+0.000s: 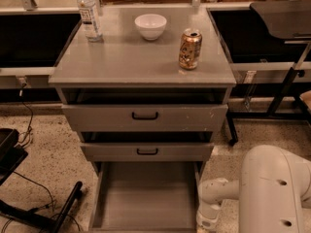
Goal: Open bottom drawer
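The grey cabinet (141,62) has three drawers. The bottom drawer (146,193) is pulled far out toward me, and its plain grey tray interior shows. Its front and handle are cut off by the lower edge of the view. The top drawer (146,116) and the middle drawer (146,151) each stand a little out, each with a black loop handle. My white arm (272,188) comes in at the lower right. Its wrist (210,212) hangs beside the bottom drawer's right side and runs off the lower edge. The gripper itself is out of view below the frame.
On the cabinet top stand a water bottle (89,16), a white bowl (150,25) and a drink can (189,48). Black chair legs and cables (43,208) lie on the speckled floor at the left. Dark tables flank the cabinet, with a metal leg (284,89) at the right.
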You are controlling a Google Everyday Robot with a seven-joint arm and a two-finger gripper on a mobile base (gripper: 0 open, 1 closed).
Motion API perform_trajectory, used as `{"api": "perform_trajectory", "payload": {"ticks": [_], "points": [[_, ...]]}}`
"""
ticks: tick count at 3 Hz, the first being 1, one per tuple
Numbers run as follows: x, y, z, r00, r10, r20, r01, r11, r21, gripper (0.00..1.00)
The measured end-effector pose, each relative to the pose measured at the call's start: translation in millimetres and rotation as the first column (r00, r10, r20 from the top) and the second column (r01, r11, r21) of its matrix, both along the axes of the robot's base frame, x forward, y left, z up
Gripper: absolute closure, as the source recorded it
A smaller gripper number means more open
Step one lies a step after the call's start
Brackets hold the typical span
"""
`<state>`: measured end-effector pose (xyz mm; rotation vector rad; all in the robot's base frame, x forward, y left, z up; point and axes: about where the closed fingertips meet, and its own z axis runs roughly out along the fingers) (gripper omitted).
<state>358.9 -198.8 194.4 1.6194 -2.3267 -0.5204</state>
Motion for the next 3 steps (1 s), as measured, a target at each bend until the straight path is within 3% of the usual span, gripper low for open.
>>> {"api": "perform_trajectory", "payload": {"ticks": [3], "points": [[-0.1,0.0,0.0,1.0000,0.000,0.000,0.000,1.000,0.000,0.11]]}}
